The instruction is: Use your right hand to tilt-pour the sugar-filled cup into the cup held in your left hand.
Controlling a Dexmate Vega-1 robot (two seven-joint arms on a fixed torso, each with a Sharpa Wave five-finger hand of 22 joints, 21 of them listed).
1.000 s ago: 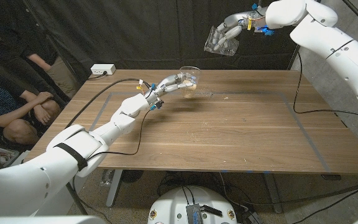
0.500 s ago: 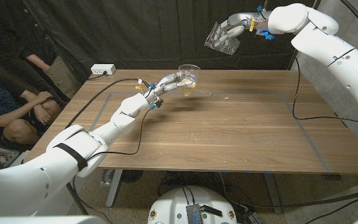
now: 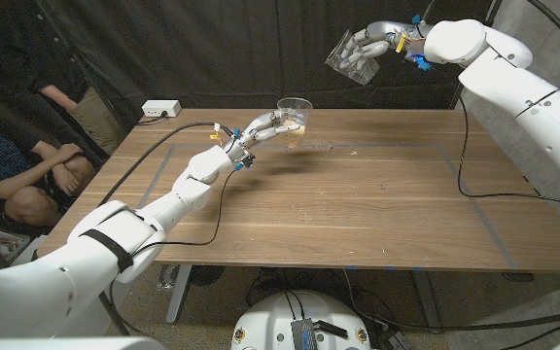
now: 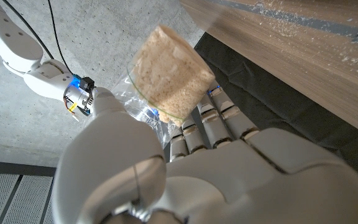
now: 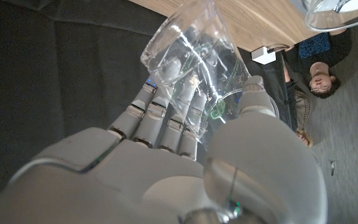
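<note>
The right hand (image 3: 366, 49) holds a clear cup (image 3: 344, 56) tipped on its side, high up past the far edge of the wooden table (image 3: 358, 204). The left hand (image 3: 270, 127) holds a cup with sugar (image 3: 297, 117) above the table. A white power box (image 3: 160, 110) sits at the far left corner. A person (image 3: 22, 170) sits beside the table.

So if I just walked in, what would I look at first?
Probably the white robot right hand held high above the far edge of the wooden table, gripping an empty-looking clear plastic cup. Lower down, the left hand holds another clear plastic cup half full of brownish sugar over the table's far side.
</note>
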